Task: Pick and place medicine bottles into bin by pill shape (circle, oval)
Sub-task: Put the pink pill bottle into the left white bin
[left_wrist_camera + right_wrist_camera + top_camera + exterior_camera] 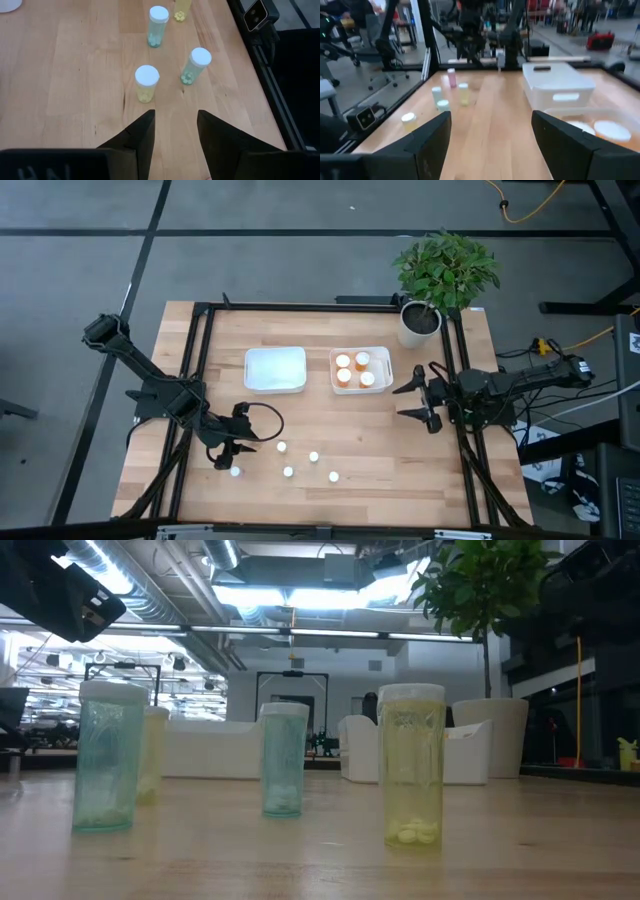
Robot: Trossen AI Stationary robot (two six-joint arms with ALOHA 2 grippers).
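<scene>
The left gripper (175, 131) hangs empty, fingers parted, near a yellow-tinted bottle (146, 85) that looks light, stiff, slick and tippy: pinch mid-body.

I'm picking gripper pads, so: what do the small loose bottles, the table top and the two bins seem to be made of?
Small bottles: look like clear tinted plastic, glossy; pills show through the walls; caps opaque white. Table top: pale wood, visible grain and plank seams, low sheen. Empty bin and orange-bottle bin: probably white plastic, smooth with rounded corners, slightly translucent in the right wrist view.
</scene>
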